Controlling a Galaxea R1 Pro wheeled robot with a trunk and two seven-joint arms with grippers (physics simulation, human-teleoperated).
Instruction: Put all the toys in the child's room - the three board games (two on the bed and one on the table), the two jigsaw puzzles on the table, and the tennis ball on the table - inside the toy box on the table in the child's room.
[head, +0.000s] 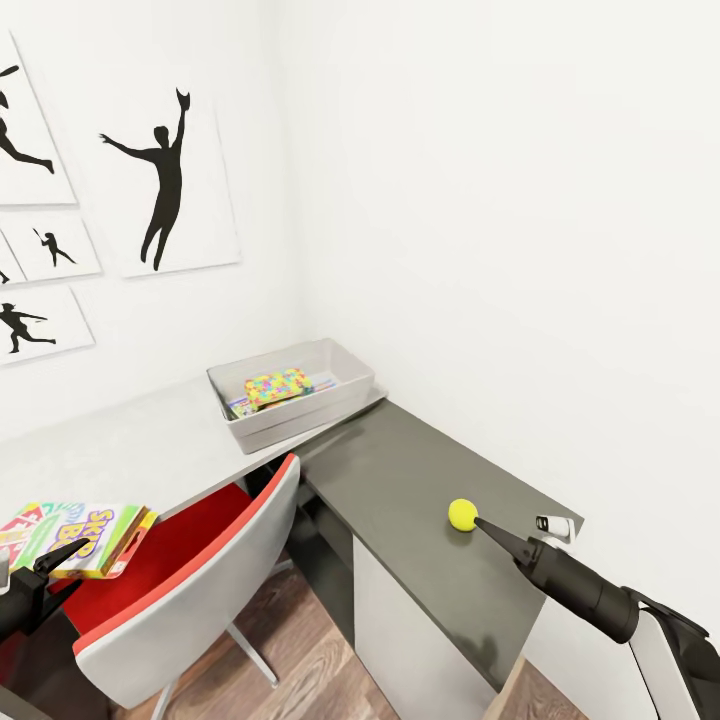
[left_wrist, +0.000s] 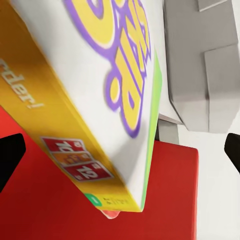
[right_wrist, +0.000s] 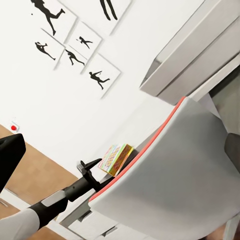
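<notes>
— White walls hung with silhouette pictures backed the table. Obstructions?
— Red-seated chair tucked under it; toy box held a jigsaw puzzle.
— Arms?
— Left gripper low, open by the Skip-Bo game. Right gripper outstretched, tip only in line with the tennis ball — jaw state unclear.

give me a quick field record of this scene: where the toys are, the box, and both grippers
toy box: far end of the white table, holds a jigsaw puzzle and flat boxes
tennis ball: on the dark lower desk section, outside the box
Skip-Bo game: by the left gripper, above the red chair seat
left gripper: open
right gripper: tip only in line with the ball, grip state unclear
</notes>
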